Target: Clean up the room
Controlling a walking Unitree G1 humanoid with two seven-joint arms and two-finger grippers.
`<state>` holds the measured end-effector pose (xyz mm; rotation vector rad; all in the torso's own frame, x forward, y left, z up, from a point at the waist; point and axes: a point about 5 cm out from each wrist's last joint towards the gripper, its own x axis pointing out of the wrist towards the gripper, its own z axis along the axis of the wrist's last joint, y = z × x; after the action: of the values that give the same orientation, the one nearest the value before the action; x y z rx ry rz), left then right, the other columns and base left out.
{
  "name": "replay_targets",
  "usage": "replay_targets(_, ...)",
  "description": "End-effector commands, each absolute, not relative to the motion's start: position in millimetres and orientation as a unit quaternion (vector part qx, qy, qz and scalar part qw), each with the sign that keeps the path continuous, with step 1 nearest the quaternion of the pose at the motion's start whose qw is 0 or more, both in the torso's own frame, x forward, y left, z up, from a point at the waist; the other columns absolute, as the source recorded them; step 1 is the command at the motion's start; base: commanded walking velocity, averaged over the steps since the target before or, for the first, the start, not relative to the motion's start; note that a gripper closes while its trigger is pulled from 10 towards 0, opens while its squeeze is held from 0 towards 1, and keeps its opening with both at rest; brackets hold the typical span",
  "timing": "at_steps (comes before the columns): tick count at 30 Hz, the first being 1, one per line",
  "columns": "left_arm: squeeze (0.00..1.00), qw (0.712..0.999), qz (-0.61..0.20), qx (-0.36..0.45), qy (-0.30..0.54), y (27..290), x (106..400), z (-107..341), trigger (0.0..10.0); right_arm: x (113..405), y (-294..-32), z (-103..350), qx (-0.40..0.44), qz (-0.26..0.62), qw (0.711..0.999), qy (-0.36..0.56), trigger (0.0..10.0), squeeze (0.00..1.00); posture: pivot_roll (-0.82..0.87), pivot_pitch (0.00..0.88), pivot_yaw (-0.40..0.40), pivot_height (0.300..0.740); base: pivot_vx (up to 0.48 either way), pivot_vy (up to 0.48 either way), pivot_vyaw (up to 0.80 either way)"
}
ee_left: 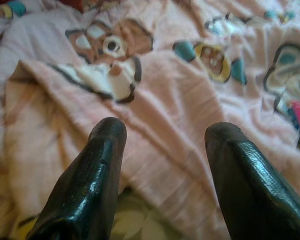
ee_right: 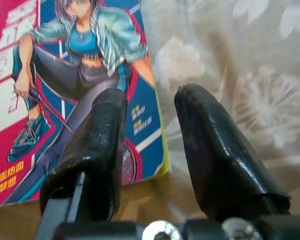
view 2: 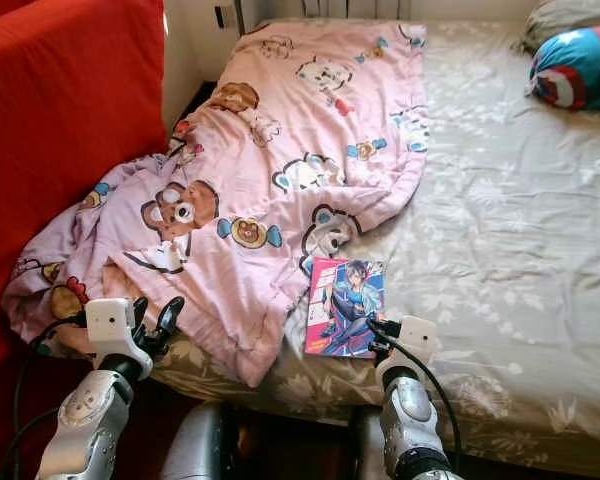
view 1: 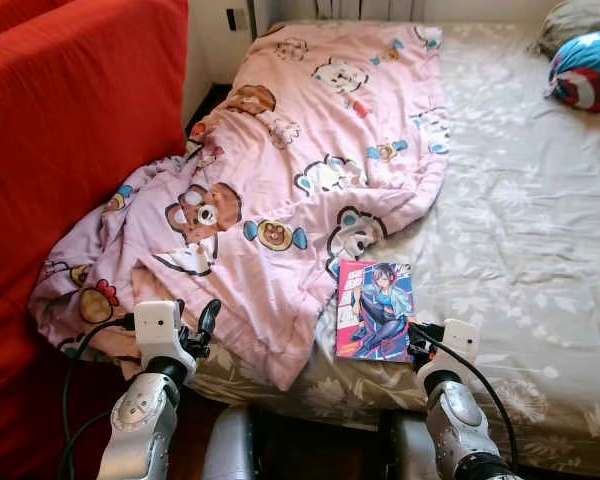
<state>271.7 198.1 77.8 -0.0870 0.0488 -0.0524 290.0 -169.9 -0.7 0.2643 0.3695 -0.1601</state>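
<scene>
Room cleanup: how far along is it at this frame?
Nothing looks done yet. The pink blanket lies crumpled across the bed and hangs off its near edge. In hand: the right hand is open at the corner of the comic book, one finger over the cover, not gripping. The left hand is open, hovering near the blanket's edge. Left: the book, the blanket.

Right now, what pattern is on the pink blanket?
Cartoon bears and sweets on the pink blanket, clearest in the left eye view.
</scene>
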Motion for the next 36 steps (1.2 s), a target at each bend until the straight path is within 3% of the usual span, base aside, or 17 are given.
replay_targets(1, 0.0, 0.999, -0.022, -0.032, 0.037, 206, 265, 76, 10.0, 288, -165, -5, 0.148, -0.078, 0.966, 0.196, 10.0, 0.0, 0.1, 0.244, 0.105, 0.602, 0.0, 0.0, 0.0)
replay_targets(9, 0.0, 0.998, -0.019, -0.021, 0.052, 214, 254, 77, 10.0, 288, -166, -5, 0.159, -0.075, 0.965, 0.197, 10.0, 0.0, 0.12, 0.269, 0.13, 0.602, 0.0, 0.0, 0.0)
replay_targets(10, 0.0, 0.998, -0.019, -0.019, 0.055, 215, 252, 77, 10.0, 289, -167, -4, 0.166, -0.074, 0.964, 0.192, 10.0, 0.06, 0.12, 0.271, 0.132, 0.602, 0.0, 0.0, 0.0)
replay_targets(11, 0.0, 0.998, -0.019, -0.019, 0.055, 215, 252, 77, 10.0, 289, -167, -4, 0.166, -0.074, 0.964, 0.192, 10.0, 0.06, 0.12, 0.271, 0.132, 0.602, 0.0, 0.0, 0.0)
replay_targets(12, 0.0, 0.998, -0.019, -0.019, 0.057, 215, 251, 77, 10.0, 289, -167, -4, 0.168, -0.074, 0.965, 0.19, 10.0, 1.0, 0.12, 0.274, 0.135, 0.602, 0.0, 0.0, 0.0)
replay_targets(14, 0.0, 0.998, -0.019, -0.017, 0.059, 216, 249, 77, 10.0, 289, -169, -3, 0.169, -0.076, 0.965, 0.187, 10.0, 1.0, 0.13, 0.277, 0.138, 0.602, 0.0, 0.0, 0.0)
replay_targets(15, 0.0, 0.998, -0.019, -0.017, 0.06, 217, 248, 77, 10.0, 289, -170, -3, 0.17, -0.078, 0.965, 0.185, 10.0, 0.8, 0.13, 0.279, 0.14, 0.602, 0.0, 0.0, 0.0)
replay_targets(16, 0.0, 0.998, -0.019, -0.015, 0.061, 217, 248, 77, 10.0, 289, -171, -3, 0.171, -0.08, 0.965, 0.184, 10.0, 0.0, 0.13, 0.281, 0.142, 0.602, 0.0, 0.0, 0.0)
replay_targets(26, 0.0, 0.998, -0.029, 0.003, 0.063, 216, 248, 84, 10.0, 282, -164, -12, 0.223, -0.057, 0.952, 0.2, 10.0, 0.0, 0.14, 0.284, 0.154, 0.602, 0.0, 0.0, 0.0)
replay_targets(29, 0.0, 0.998, -0.028, 0.0, 0.063, 217, 247, 84, 10.0, 279, -163, -15, 0.286, -0.063, 0.935, 0.202, 10.0, 0.0, 0.14, 0.285, 0.156, 0.602, 0.0, 0.0, 0.0)
replay_targets(32, 0.0, 0.997, -0.027, 0.002, 0.069, 217, 247, 83, 10.0, 269, -163, -26, 0.37, -0.074, 0.899, 0.221, 10.0, 0.0, 0.15, 0.286, 0.159, 0.602, 0.0, 0.0, 0.0)
replay_targets(36, 0.0, 0.997, -0.027, 0.003, 0.07, 217, 247, 84, 10.0, 264, -163, -31, 0.409, -0.08, 0.881, 0.225, 10.0, 0.0, 0.15, 0.285, 0.163, 0.602, 0.0, 0.0, 0.0)
